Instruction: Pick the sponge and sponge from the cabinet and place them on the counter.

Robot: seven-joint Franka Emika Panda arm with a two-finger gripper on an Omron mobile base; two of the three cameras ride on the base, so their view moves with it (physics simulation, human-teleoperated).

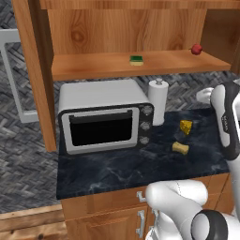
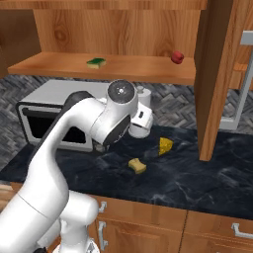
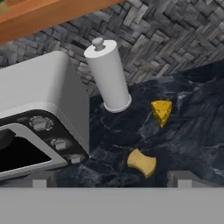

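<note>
1. My gripper [image 3: 111, 180] hangs over the counter [image 1: 117, 168], jaws wide apart, empty.
2. Tan sponge [image 3: 141, 162] lies on counter beside cheese wedge [image 3: 161, 112].
3. Green-topped sponge [image 1: 136, 60] sits on cabinet shelf [image 1: 93, 65].

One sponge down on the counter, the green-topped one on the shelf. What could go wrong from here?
1. The green-topped sponge lies deep on the cabinet shelf, above the microwave; reaching in, the arm may clip the shelf edge or the paper towel roll.
2. A red fruit shares the shelf; a wide sweep might knock it off.
3. The open gripper hangs clear of the tan sponge and cheese wedge; lowering carelessly could nudge them.
</note>
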